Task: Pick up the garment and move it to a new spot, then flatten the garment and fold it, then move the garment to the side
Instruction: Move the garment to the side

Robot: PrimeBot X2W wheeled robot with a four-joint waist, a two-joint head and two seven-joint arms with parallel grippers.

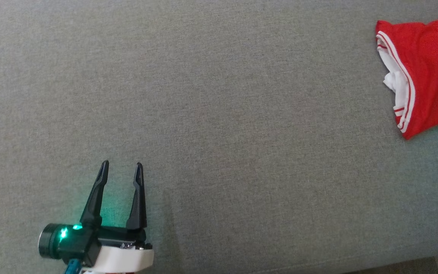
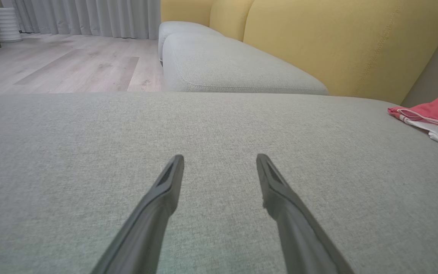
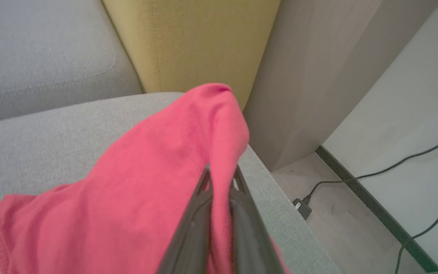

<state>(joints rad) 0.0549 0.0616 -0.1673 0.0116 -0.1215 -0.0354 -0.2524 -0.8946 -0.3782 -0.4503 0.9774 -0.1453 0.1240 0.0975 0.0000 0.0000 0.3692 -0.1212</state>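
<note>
The right claw (image 3: 222, 176) is closed on the garment (image 3: 146, 182); in the right wrist view its two dark fingers pinch a fold of the red cloth between them, and the cloth drapes over the tips and falls toward 8 o'clock, where a white stripe of the hem shows. The left claw (image 1: 122, 163) is open and holds nothing; in the head view it sits at 7 o'clock with a clear gap between its fingers, low over the grey sofa seat (image 1: 219, 114) and well apart from the garment. In that view the garment is at 2 o'clock, at the right end of the seat; it is bunched, with the white lining and striped edge turned toward 9 o'clock, and part of it runs out of the picture. Beyond it, at 12 o'clock in the right wrist view, stands the yellow backrest (image 3: 188, 42); at 4 o'clock the seat ends, and a dark cable (image 3: 356, 177) lies on the floor below.

I judge that the first step is in hand, picking up the garment to move it; the grip seems made, the carrying not yet. The next move calls for opening the right claw until it lets go of the cloth, which stays at the right end of the seat.
</note>
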